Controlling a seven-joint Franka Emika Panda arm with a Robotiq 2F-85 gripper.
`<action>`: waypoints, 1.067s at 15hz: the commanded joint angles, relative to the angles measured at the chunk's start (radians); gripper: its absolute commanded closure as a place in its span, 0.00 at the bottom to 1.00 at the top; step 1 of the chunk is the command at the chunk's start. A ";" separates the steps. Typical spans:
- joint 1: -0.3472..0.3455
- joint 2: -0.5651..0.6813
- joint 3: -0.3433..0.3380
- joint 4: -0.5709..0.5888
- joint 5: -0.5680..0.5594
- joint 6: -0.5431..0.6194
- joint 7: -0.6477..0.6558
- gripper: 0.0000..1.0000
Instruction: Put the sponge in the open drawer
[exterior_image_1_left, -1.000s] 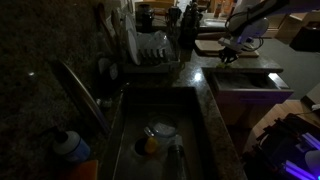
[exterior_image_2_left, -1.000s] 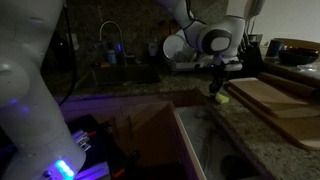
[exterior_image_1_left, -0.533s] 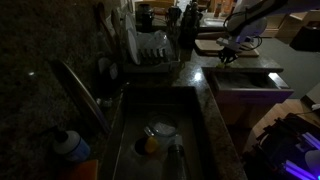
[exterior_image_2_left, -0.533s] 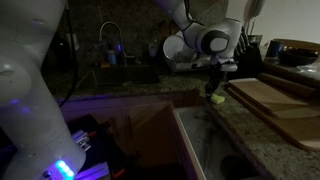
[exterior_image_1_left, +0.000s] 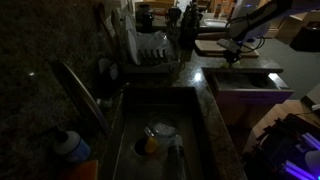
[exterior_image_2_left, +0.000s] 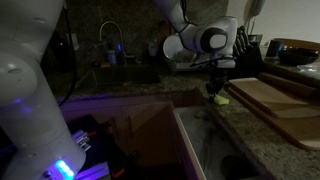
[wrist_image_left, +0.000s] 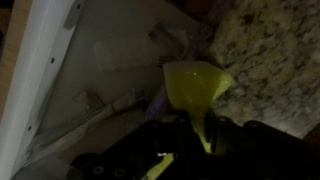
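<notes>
My gripper (wrist_image_left: 196, 128) is shut on the yellow-green sponge (wrist_image_left: 196, 83), which hangs pinched between the fingers. In the wrist view the sponge is over the line where the granite counter (wrist_image_left: 272, 50) meets the open drawer (wrist_image_left: 45, 80), whose pale rim and dim interior fill the left side. In an exterior view the gripper (exterior_image_2_left: 215, 88) holds the sponge (exterior_image_2_left: 219, 98) just above the counter edge, with the open drawer (exterior_image_2_left: 188, 128) below and in front of it. In an exterior view the gripper (exterior_image_1_left: 233, 55) is behind the drawer (exterior_image_1_left: 247, 80); the sponge shows only faintly there.
A tan board (exterior_image_2_left: 272, 100) lies on the counter beside the gripper. A sink (exterior_image_1_left: 160, 135) holds a round dish (exterior_image_1_left: 162, 129) and a yellow-orange object (exterior_image_1_left: 150, 145). A dish rack (exterior_image_1_left: 150, 50) stands behind the sink. The room is very dark.
The arm has shifted slightly toward the drawer side with the sponge still pinched; nothing else has moved.
</notes>
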 joint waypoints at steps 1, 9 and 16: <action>0.113 -0.111 -0.095 -0.199 -0.167 0.033 0.264 0.96; 0.113 -0.230 -0.051 -0.508 -0.358 0.198 0.526 0.96; -0.059 -0.097 0.032 -0.564 -0.386 0.760 0.476 0.58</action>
